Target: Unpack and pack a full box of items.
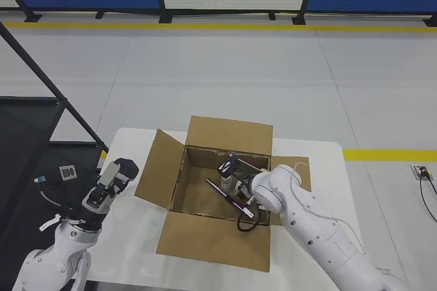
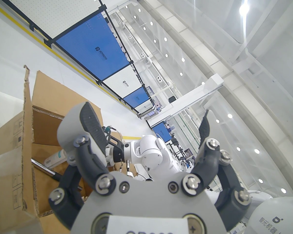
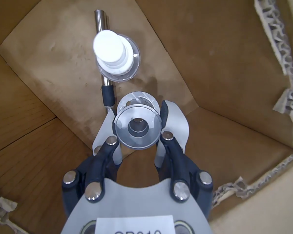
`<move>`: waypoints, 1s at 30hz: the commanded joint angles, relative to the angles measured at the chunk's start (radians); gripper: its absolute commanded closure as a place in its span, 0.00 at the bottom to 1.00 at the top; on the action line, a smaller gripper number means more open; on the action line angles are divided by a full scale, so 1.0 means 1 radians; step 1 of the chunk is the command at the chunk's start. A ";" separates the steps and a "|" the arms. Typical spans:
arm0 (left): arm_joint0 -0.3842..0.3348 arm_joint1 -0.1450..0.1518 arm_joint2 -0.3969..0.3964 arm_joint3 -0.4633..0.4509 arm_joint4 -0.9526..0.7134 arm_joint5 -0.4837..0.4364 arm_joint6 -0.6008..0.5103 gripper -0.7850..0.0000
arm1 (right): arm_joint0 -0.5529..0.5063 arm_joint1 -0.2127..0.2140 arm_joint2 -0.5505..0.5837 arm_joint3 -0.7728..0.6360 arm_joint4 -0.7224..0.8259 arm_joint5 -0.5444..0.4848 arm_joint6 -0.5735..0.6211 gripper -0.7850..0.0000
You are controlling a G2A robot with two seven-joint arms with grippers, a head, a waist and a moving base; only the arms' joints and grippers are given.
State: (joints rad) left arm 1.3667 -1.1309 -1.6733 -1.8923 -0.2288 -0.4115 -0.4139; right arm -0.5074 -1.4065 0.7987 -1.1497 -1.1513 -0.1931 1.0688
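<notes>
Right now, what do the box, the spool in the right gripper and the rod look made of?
Box: corrugated cardboard, matte brown; torn edges show fluting. Spool: probably metal, dull grey sheen. Rod: polished metal, mirror-bright, with a black, perhaps rubber, sleeve.

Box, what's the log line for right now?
right gripper: shut on silver part, inside box | left gripper: open, beside box | white-capped bottle: upright

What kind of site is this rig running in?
Most likely an industrial hall or robot test floor: a high ceiling with rows of lights, blue and white partition panels on black frames, and a yellow floor line beyond the table.
</notes>
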 commanded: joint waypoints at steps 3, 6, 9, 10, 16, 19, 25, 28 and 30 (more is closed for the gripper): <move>0.000 0.000 0.000 0.000 0.000 0.000 0.000 0.00 | 0.023 -0.015 -0.019 0.065 0.007 0.014 0.000 0.94; 0.000 0.000 0.000 0.000 0.000 0.000 0.000 0.00 | 0.037 -0.025 -0.027 0.106 0.023 0.010 -0.012 0.82; 0.000 0.000 0.000 0.000 0.000 0.000 0.000 0.00 | 0.047 -0.033 -0.031 0.132 0.029 0.007 -0.019 0.73; 0.000 0.000 0.000 0.000 0.000 0.000 0.000 0.00 | 0.049 -0.034 -0.031 0.138 0.031 0.006 -0.019 0.68; 0.000 0.000 0.000 0.000 0.000 0.000 0.000 0.00 | 0.057 -0.040 -0.025 0.149 0.031 0.011 -0.015 0.61; 0.000 0.000 0.000 0.000 0.000 0.000 0.000 0.00 | 0.050 -0.037 -0.011 0.136 0.033 0.008 -0.014 0.56; 0.004 -0.001 0.000 -0.011 0.003 0.007 0.013 0.00 | 0.020 -0.023 0.024 0.076 0.010 0.011 -0.002 0.53; 0.003 -0.001 -0.007 -0.010 0.005 0.010 0.017 0.00 | -0.001 -0.014 0.048 0.039 0.000 0.007 0.008 0.51; 0.003 -0.001 -0.011 -0.010 0.006 0.012 0.018 0.00 | -0.014 -0.008 0.063 0.017 -0.008 0.003 0.015 0.51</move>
State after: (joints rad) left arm 1.3696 -1.1316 -1.6823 -1.9022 -0.2235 -0.3999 -0.3963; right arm -0.5170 -1.4163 0.8559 -1.1250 -1.1567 -0.1888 1.0815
